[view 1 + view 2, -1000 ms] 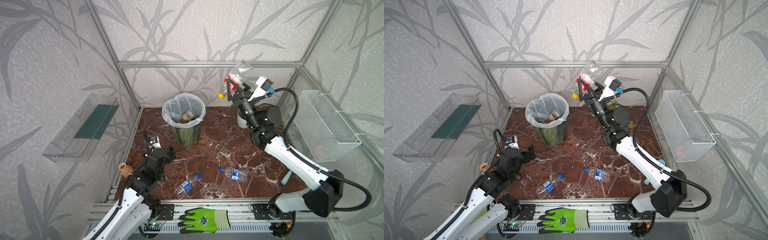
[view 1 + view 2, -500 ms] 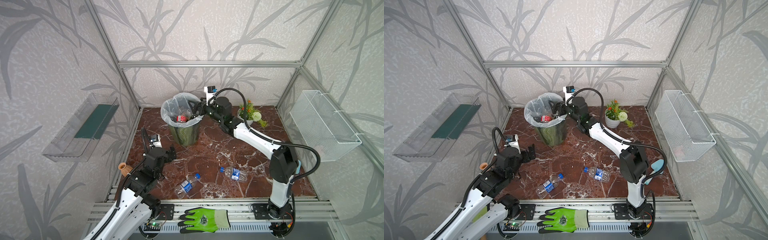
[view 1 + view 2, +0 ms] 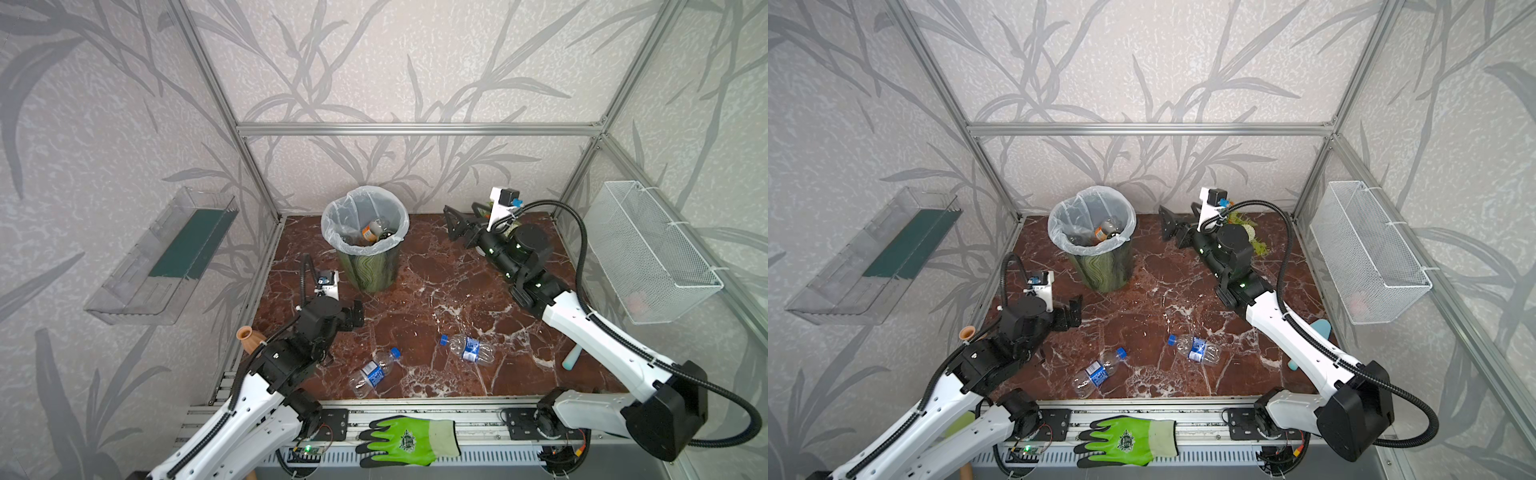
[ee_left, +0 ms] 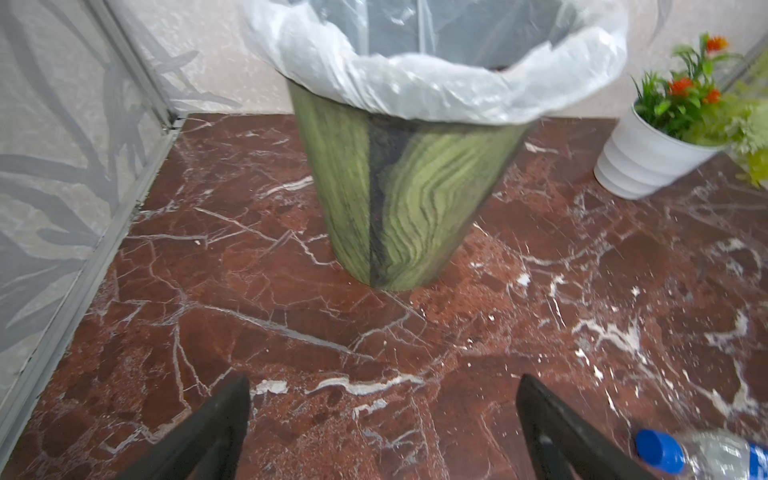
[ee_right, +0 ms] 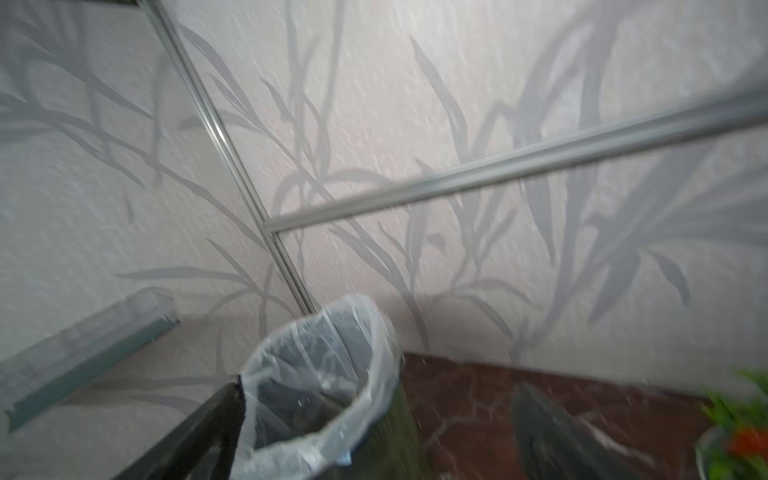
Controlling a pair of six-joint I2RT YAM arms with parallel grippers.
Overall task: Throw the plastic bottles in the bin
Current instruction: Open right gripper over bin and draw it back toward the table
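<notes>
White arms [image 3: 598, 345], black ribbed cables [image 3: 582, 253]

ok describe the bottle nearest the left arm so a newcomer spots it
Find the green bin on the red marble floor. Toward the front edge lie two clear bottles with blue caps. It is the left bottle in a top view, nearest the green glove; its cap points back-right, while the other bottle has its cap pointing left.
</notes>
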